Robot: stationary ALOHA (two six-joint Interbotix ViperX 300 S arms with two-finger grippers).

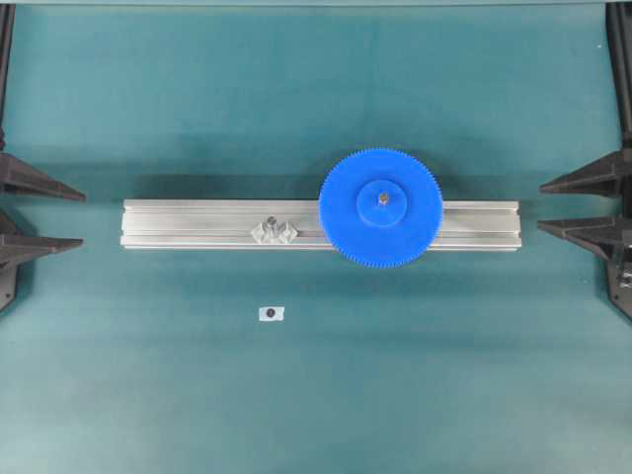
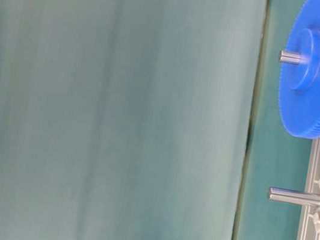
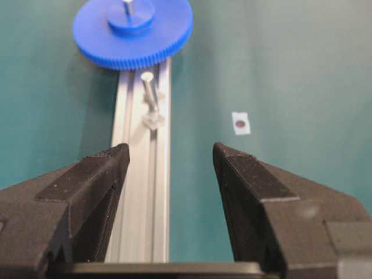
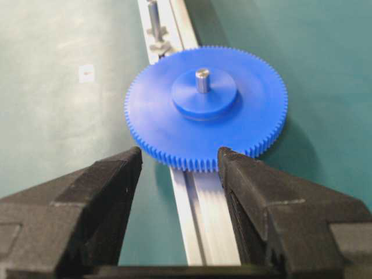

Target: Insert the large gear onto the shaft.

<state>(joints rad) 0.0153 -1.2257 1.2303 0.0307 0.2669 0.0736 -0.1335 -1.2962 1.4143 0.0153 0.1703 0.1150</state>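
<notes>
- Both claws sit parked wide open and empty at the bench's opposite edges: the left claw point(image 3: 168, 160) looks down the aluminium rail point(image 3: 139, 192), the right claw point(image 4: 180, 160) has the large gear point(image 4: 206, 116) just ahead of its fingertips
- Beyond the right claw, the gear lies flat on the rail with the shaft point(image 4: 202, 79) poking up through its hub, so it looks already seated
- Ahead of the left claw, a second pin point(image 3: 149, 90) stands bare on its clear mount, nearer than the gear
- Risk, as I judge it: any fresh approach could nudge the rim and tilt the gear, or lift it off the shaft
- No containers are in view
</notes>
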